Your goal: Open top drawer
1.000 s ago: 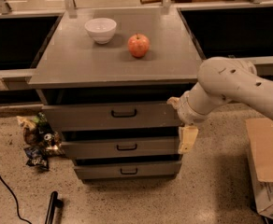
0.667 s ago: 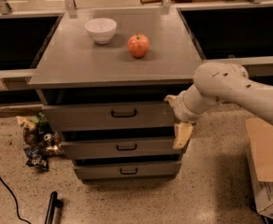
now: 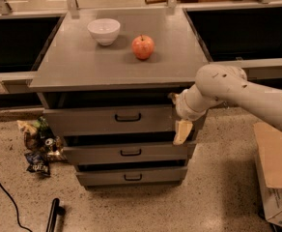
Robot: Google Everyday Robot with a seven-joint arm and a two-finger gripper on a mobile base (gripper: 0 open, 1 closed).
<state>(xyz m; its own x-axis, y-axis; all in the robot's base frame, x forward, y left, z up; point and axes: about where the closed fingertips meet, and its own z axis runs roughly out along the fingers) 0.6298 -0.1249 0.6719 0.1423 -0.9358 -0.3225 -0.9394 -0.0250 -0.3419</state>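
Note:
The top drawer [image 3: 92,121] is the widest grey drawer front, just under the cabinet top, with a small black loop handle [image 3: 128,117] at its middle. It is shut, flush with the cabinet. My gripper [image 3: 182,131] hangs at the end of the white arm [image 3: 237,91], which reaches in from the right. The gripper is in front of the right end of the top drawer, well to the right of the handle, and covers that end of the front.
A white bowl [image 3: 104,30] and a red apple [image 3: 143,47] sit on the cabinet top [image 3: 73,64]. Two narrower drawers [image 3: 126,152] lie below. Wrappers [image 3: 37,144] and a black cable [image 3: 3,192] lie on the floor at left, a cardboard box [image 3: 276,178] at right.
The arm and gripper have moved left, from beside the cabinet's right edge to in front of the top drawer's right end. The drawers, bowl and apple have not moved.

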